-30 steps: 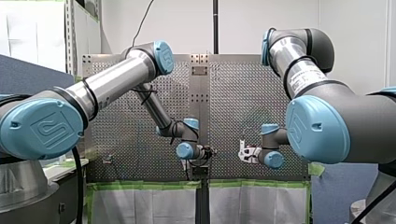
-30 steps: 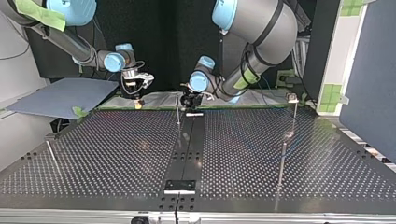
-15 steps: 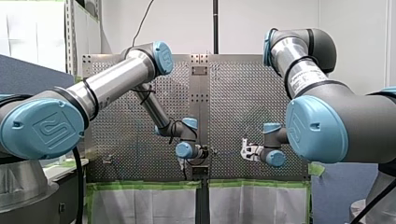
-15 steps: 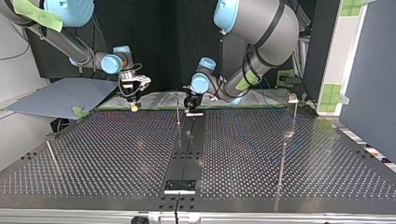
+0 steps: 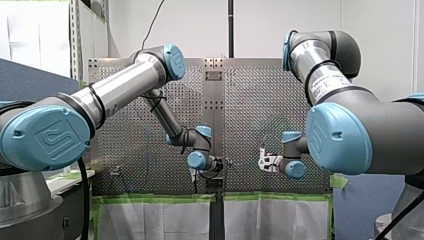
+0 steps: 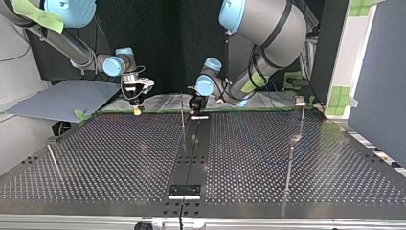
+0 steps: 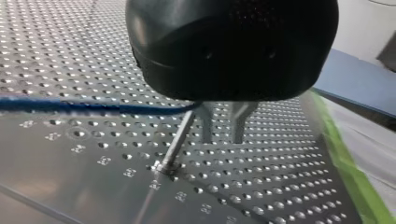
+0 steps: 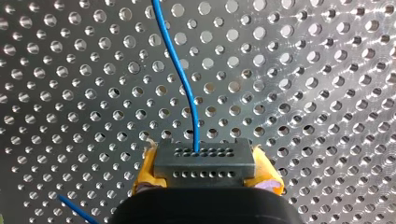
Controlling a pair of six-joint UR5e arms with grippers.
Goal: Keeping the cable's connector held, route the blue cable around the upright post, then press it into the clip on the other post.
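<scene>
— Blue cable (image 8: 183, 79) shows plainly only in our wrist views. From the front, and from across the table, we can barely pick it out.

— Agreed. In the right wrist view it leaves the dark grey connector (image 8: 204, 158) and runs straight ahead over the perforated table (image 8: 303, 93). Our right gripper (image 8: 205, 170) is closed on that connector, with its yellow pads (image 8: 148, 173) pressed to the connector's two sides.

— And the left wrist view?

— There the cable comes in level above the table and reaches the centre post (image 7: 175, 145) near its top. Just past that post hangs our left gripper (image 7: 222, 139). Its two metal fingers (image 7: 206, 126) are a narrow gap apart, with only table showing between them. The black gripper body hides where cable meets post, so we cannot tell whether they touch.

— What does the view from across the table add?

— The layout. Nearest us, a bare post (image 6: 288, 167) stands to the centre post's right and a leaning post (image 6: 53, 163) to its left, both well apart from it. Farther back, well to its right, the other post (image 6: 302, 120) carries the clip (image 6: 300, 100). Our left gripper sits just beside the centre post. Our right gripper is well off to its left, near the green tape (image 6: 82, 115) at the table's far edge.
</scene>
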